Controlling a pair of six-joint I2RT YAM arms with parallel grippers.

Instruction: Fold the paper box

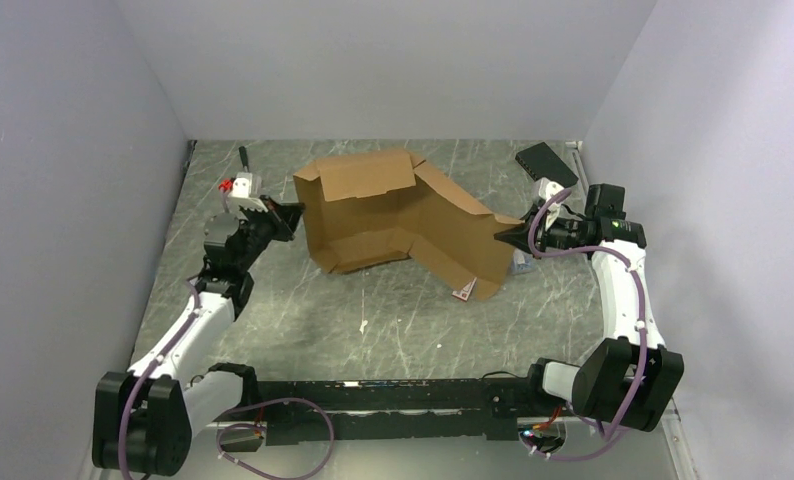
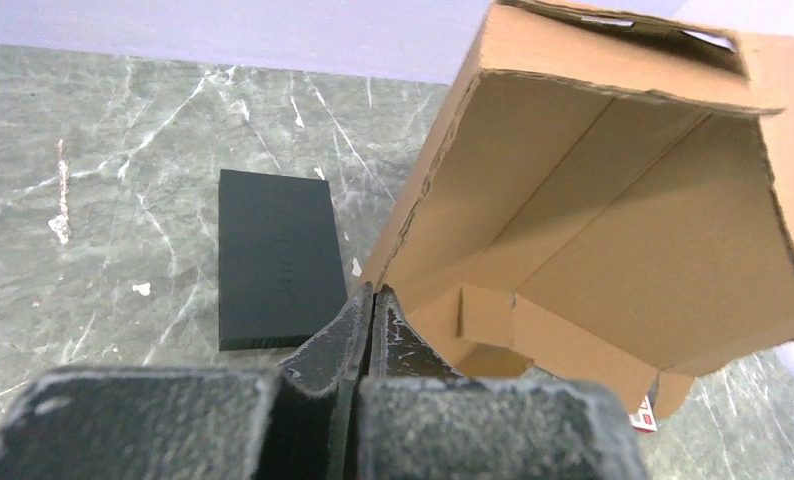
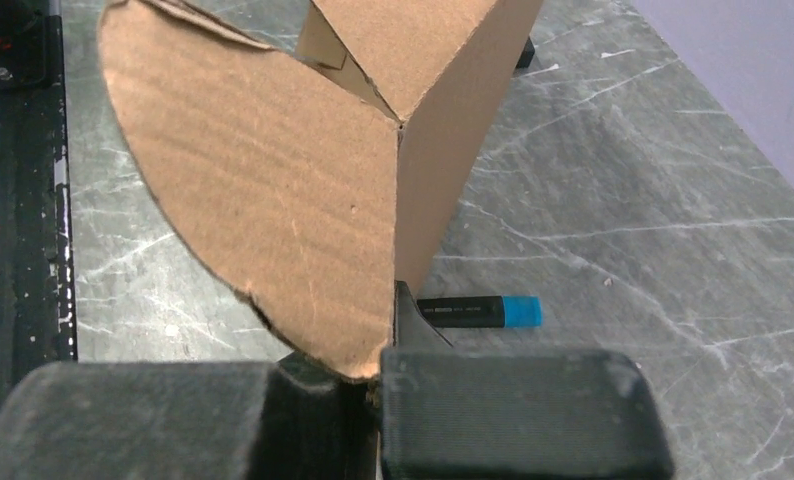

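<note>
The paper box (image 1: 393, 215) is a plain brown cardboard mailer, partly folded, standing in the middle of the table with flaps spread. My left gripper (image 1: 293, 217) is shut, its tips (image 2: 373, 293) touching the box's left edge; the box's open inside (image 2: 613, 230) faces the left wrist camera. My right gripper (image 1: 503, 236) is shut on the rounded flap (image 3: 273, 200) at the box's right end (image 1: 478, 255). In the right wrist view the flap runs down between the jaws (image 3: 388, 305) and hides the tip of the left finger.
A flat black box (image 1: 546, 163) lies at the back right and shows in the left wrist view (image 2: 278, 258). A black marker with a blue cap (image 3: 478, 312) lies beyond the right fingers. A small red-and-white card (image 1: 465, 291) sticks out under the box's front corner.
</note>
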